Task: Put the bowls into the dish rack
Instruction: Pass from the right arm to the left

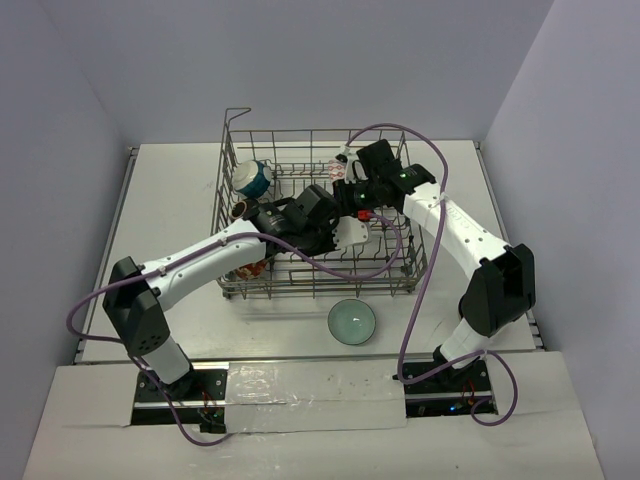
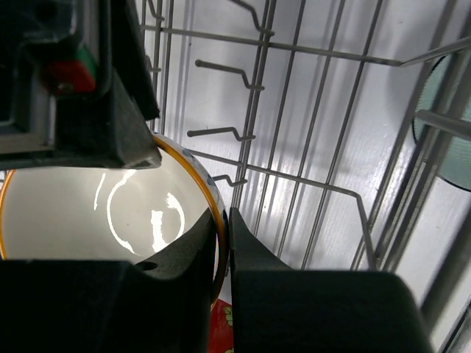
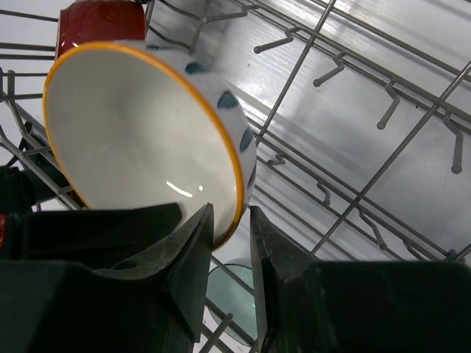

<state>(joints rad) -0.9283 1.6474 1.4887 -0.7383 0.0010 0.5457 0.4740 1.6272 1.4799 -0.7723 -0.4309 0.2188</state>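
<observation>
A white bowl [image 3: 132, 125] with an orange rim and blue spots hangs tilted inside the dish rack [image 1: 300, 150]. My left gripper [image 2: 223, 213] is shut on its rim [image 2: 210, 191], one finger inside and one outside. My right gripper [image 3: 230, 213] straddles the same rim with its jaws open; a gap shows at the outer finger [image 3: 268, 243]. In the top view both grippers meet at this bowl [image 1: 350, 232] in the rack's middle. A pale green bowl [image 1: 352, 320] sits on the table in front of the rack. A blue bowl [image 1: 253, 178] and a tan one [image 1: 240, 208] stand at the rack's left end.
A red cup [image 3: 99, 18] sits in the rack just beyond the held bowl. Upright tines [image 2: 221, 70] and floor wires surround both grippers. The rack's tall grid sides [image 1: 232, 135] rise at the back left. The right gripper's body [image 2: 81, 81] crowds close above the left one.
</observation>
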